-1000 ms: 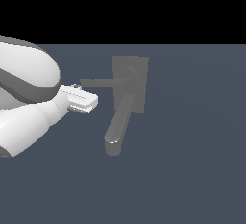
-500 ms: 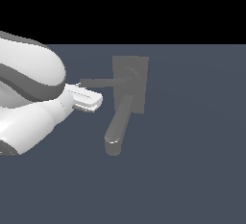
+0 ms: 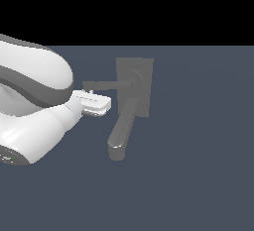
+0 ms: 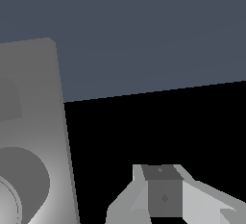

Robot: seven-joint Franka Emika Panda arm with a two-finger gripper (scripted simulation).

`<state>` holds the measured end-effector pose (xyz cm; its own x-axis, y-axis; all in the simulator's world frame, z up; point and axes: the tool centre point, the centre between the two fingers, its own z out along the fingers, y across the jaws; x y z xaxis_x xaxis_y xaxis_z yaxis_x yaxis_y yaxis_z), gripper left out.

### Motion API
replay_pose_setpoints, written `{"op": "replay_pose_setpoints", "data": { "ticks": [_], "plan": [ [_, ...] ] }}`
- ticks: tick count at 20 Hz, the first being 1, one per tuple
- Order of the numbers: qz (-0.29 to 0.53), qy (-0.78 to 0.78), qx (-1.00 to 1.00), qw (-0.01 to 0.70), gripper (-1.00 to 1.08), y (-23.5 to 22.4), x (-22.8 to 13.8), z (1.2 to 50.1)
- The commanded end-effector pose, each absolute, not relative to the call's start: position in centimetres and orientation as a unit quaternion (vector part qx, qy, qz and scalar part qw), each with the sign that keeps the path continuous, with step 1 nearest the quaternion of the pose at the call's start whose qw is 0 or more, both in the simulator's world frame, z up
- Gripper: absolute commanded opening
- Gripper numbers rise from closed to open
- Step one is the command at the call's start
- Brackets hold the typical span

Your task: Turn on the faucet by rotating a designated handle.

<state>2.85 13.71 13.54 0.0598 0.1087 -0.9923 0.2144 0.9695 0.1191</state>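
Exterior view, one faucet (image 3: 133, 101), one handle (image 3: 101, 84), one gripper (image 3: 99, 104)

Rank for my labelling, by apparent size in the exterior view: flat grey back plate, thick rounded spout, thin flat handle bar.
1. Flat grey back plate
2. Thick rounded spout
3. Thin flat handle bar

We log two views: the exterior view, set back and raised, facing the faucet (image 3: 133, 88) with the arm (image 3: 34, 106) at its left; the wrist view, very close, sharing only the faucet's back plate (image 4: 33, 122).
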Motion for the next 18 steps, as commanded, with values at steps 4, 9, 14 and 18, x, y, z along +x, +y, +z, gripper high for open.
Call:
{"op": "replay_pose_setpoints", "data": {
  "ticks": [4, 9, 14, 18],
  "plan": [
    [-0.037, 0.688, 0.107, 0.717, -1.0, 13.9, 2.8, 13.6],
    [-0.054, 0.698, 0.094, 0.708, -1.0, 13.0, 1.8, 12.6],
    [-0.066, 0.703, 0.086, 0.703, -1.0, 11.9, 1.4, 12.0],
    [-0.065, 0.702, 0.085, 0.704, -1.0, 11.7, 1.6, 12.1]
  ]
}}
